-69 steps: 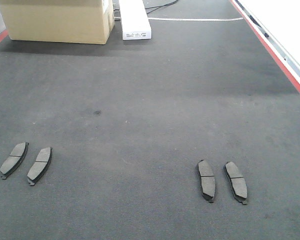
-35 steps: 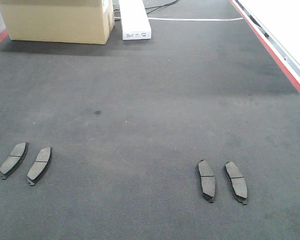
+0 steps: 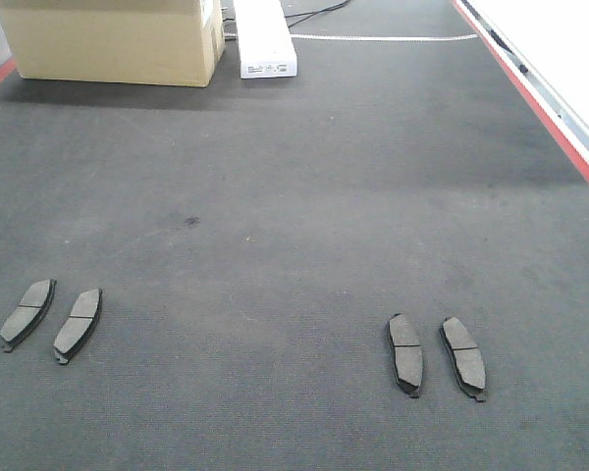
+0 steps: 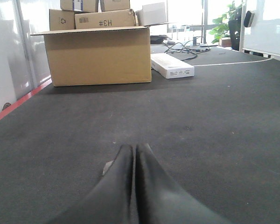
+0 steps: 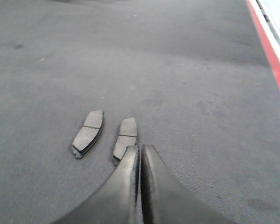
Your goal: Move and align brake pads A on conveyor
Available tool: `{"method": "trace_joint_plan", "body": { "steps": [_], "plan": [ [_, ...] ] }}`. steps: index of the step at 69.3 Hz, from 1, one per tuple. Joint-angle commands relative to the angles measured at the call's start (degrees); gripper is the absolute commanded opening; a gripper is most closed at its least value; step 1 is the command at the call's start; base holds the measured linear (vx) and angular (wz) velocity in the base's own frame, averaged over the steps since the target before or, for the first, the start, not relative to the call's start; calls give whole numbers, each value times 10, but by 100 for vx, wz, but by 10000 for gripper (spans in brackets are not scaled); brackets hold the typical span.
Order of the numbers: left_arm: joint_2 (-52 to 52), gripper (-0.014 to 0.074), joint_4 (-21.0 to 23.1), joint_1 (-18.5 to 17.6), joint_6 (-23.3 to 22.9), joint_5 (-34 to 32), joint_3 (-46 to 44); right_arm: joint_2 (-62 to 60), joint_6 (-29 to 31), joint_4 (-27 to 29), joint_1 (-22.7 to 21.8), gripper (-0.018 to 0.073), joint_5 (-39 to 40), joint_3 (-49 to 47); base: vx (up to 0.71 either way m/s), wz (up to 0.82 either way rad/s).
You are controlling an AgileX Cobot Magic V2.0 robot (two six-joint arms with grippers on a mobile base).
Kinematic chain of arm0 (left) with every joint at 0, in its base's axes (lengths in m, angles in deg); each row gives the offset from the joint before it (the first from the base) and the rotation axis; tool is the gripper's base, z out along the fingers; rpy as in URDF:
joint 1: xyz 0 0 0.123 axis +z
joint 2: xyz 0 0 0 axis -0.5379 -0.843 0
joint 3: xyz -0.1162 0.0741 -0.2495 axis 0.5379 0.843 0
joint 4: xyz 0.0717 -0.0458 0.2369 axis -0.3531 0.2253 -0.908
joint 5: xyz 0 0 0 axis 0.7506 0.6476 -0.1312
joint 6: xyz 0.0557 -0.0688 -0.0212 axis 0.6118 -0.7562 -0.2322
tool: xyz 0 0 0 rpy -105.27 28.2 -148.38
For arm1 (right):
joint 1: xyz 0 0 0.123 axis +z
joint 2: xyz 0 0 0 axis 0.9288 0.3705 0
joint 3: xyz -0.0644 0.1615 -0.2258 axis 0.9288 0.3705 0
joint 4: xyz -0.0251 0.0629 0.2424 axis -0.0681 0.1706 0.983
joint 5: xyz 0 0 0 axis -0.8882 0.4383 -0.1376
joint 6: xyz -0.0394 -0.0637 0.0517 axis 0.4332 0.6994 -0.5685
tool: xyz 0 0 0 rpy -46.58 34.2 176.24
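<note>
Right fingers (image 5: 140, 151) closed, empty; two pads (image 5: 126, 138) lie just beyond their tips on the conveyor (image 5: 177, 70), long axes near-to-far. Left fingers (image 4: 134, 151) closed; a pale corner beside them is possibly a pad.

- Setting: industrial/warehouse-type work area w/ a test line.
- Wide dark-grey felt conveyor (image 3: 304, 177), red side edges, fills the floor of view.
- Large open cardboard box (image 4: 98, 53) at belt's far end; 4 smaller brown cartons (image 4: 105, 18) stacked in it, 1 marked "H3".
- White flat box (image 4: 171, 65), cables (image 4: 189, 46) beyond.
- Background: potted plant (image 4: 221, 28), bright windows, white wall panels.
</note>
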Motion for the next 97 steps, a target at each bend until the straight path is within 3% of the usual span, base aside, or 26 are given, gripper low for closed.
{"method": "trace_joint_plan", "body": {
  "steps": [1, 25, 44, 97],
  "plan": [
    [9, -6, 1, -2, -5, -38, 10, 8, 4, 0, -35, -7, 61, -14, 0, 0],
    [9, -6, 1, -2, -5, -38, 10, -30, 4, 21, -163, -7, 289, 131, 0, 0],
    [9, -6, 1, -2, -5, -38, 10, -88, 5, 29, -186, -7, 401, 265, 0, 0],
    [8, -6, 1, -2, -5, -37, 10, -108, 5, 30, -186, -7, 374, 284, 0, 0]
  ]
}}
